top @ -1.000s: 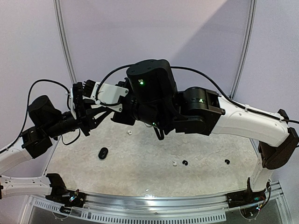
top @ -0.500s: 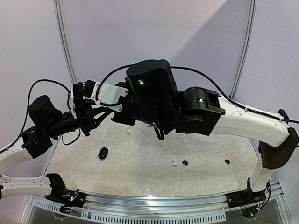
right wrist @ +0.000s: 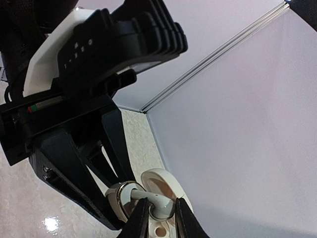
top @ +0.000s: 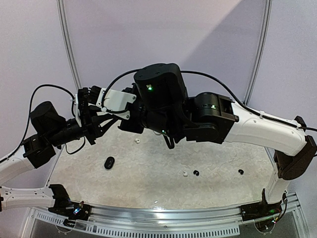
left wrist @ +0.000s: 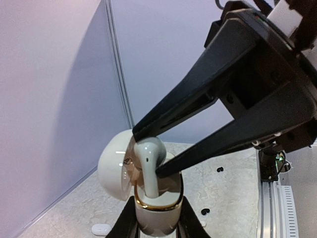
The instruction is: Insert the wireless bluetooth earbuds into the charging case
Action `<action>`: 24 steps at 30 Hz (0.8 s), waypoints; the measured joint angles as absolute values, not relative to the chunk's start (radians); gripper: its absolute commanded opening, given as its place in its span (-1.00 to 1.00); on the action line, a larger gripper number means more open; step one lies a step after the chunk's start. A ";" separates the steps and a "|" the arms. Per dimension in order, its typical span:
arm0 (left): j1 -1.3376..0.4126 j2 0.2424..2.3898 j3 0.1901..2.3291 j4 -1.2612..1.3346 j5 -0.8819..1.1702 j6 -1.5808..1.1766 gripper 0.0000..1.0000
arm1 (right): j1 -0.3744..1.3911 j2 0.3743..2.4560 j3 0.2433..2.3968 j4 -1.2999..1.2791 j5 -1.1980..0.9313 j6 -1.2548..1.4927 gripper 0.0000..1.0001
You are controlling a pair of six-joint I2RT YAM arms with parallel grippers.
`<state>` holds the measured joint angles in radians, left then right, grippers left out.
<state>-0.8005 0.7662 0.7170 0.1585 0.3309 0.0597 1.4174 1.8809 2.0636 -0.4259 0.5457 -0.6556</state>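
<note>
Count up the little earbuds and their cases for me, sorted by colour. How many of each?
White earbuds: 3
Black earbuds: 2
White cases: 2
Black case: 1
Total in view: 8

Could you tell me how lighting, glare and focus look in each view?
Top external: a diagonal shadow edge crosses the back wall. Left wrist: earbud and case in crisp focus. Right wrist: one small glare spot on the table.
</note>
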 measured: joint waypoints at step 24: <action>-0.801 0.767 0.717 0.139 0.323 0.075 -1.00 | 1.413 1.954 2.221 -0.587 0.513 -0.720 -0.62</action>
<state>-0.8005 0.7673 0.7170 0.1394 0.3229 0.0746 1.4128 1.9545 2.2211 -0.5865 0.5129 -0.7197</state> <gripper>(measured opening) 0.214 0.191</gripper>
